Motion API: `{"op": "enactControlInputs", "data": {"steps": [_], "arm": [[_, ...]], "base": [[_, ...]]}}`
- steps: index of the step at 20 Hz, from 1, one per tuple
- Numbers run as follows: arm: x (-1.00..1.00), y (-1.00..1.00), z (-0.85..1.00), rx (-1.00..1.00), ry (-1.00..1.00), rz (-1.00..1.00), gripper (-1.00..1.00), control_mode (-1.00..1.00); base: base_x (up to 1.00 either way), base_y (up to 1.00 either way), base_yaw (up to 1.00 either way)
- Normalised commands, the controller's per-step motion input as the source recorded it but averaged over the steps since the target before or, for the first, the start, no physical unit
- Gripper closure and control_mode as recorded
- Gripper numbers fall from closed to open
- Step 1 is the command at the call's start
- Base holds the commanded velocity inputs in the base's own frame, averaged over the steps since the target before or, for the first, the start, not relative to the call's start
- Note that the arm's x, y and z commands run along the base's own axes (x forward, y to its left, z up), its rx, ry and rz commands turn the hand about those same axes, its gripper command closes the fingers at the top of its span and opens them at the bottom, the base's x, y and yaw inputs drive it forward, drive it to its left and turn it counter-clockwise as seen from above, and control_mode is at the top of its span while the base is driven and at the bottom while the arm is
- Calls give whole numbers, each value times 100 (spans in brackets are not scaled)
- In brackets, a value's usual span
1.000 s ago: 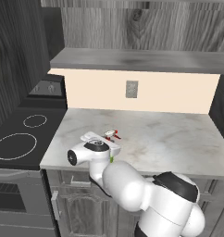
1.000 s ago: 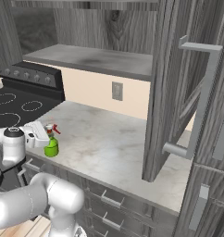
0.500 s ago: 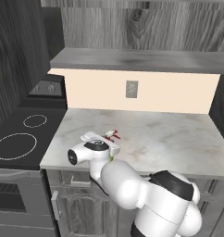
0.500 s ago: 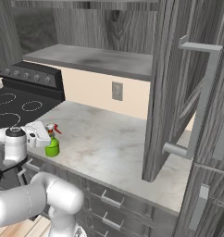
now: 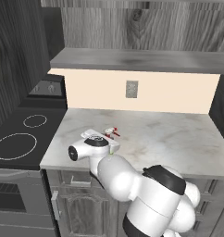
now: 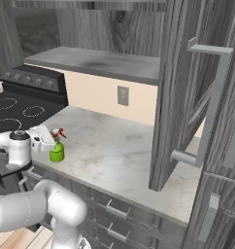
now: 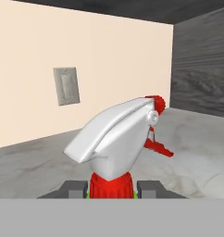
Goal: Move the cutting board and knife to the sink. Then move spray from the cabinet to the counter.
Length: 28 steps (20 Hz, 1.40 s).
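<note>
The spray [image 6: 56, 152], a green bottle with a red-and-white trigger head [image 7: 118, 138], stands upright at the front left part of the marble counter [image 6: 114, 151], its base on or just above the surface. My gripper [image 7: 111, 189] is shut on its red neck, one dark fingertip [image 7: 74, 189] on each side. From the left base view, the gripper [image 5: 107, 139] and the spray head [image 5: 112, 133] sit near the counter's [image 5: 169, 134] front edge. The cabinet shelf [image 5: 141, 60] runs above. The cutting board, knife and sink are out of view.
A black stovetop [image 5: 16, 139] adjoins the counter on the left. The open cabinet door [image 6: 187, 97] with its long handle juts out at the right. A wall outlet [image 5: 131, 89] is on the beige backsplash. Grey drawers [image 6: 109, 209] lie below the counter.
</note>
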Motion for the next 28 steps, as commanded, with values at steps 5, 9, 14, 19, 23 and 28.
{"op": "enactControlInputs", "data": {"steps": [5, 9, 14, 19, 23, 28], "arm": [[3, 0, -3, 0, 0, 0, 100, -100], [0, 0, -19, 0, 0, 0, 100, -100], [0, 0, -29, 2, 1, 0, 100, -100], [0, 0, -57, 1, 1, 0, 100, -100], [0, 0, -32, 4, 0, 0, -100, -100], [0, 0, -1, 3, 0, 0, -100, -100]], "base": [[0, 0, 0], [0, 0, 0], [0, 0, 0], [0, 0, 0], [0, 0, 0], [0, 0, 0]]}}
